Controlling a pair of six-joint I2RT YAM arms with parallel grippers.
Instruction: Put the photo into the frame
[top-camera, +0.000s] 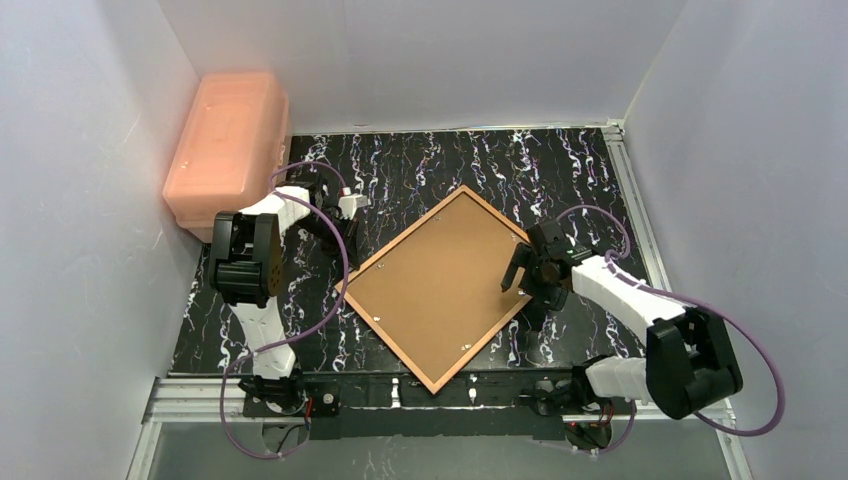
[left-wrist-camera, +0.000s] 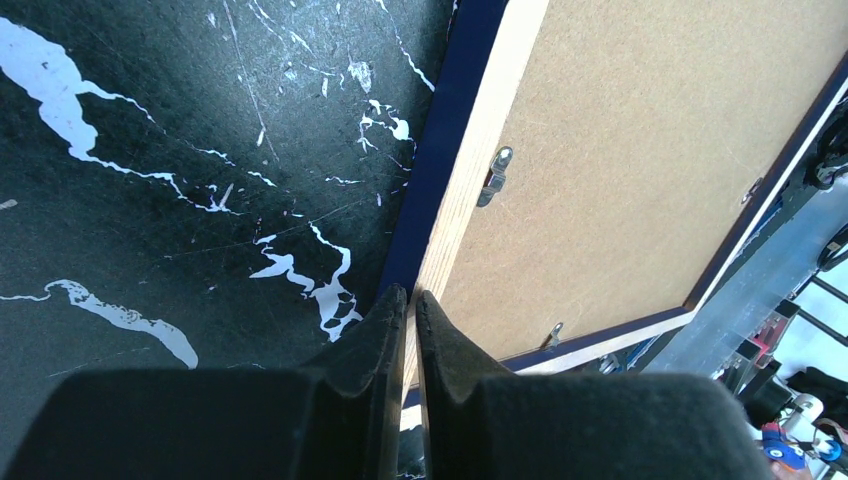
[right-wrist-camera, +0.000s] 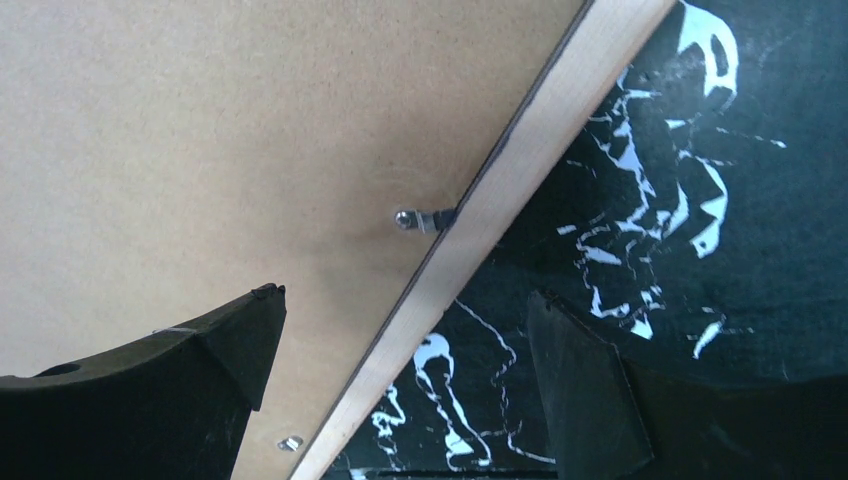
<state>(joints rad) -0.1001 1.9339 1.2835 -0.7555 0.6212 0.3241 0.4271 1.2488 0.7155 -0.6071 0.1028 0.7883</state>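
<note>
Pale bare-grained wood on the frame's (left-wrist-camera: 468, 170) rear edge, smooth navy paint outside. Matt brown fibreboard backing board (left-wrist-camera: 640, 150). Small shiny metal clips (right-wrist-camera: 420, 218). Smooth black, white-veined marble-look counter (left-wrist-camera: 150, 120). Matt black jaws. Translucent orange plastic box (top-camera: 228, 140).

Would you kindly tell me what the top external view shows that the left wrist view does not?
Top external only: the orange plastic box and the frame in full outline. Left wrist only: the frame's navy front border and the left claw shut. Both: the brown backing board, the frame's wooden edge and the marbled tabletop.
</note>
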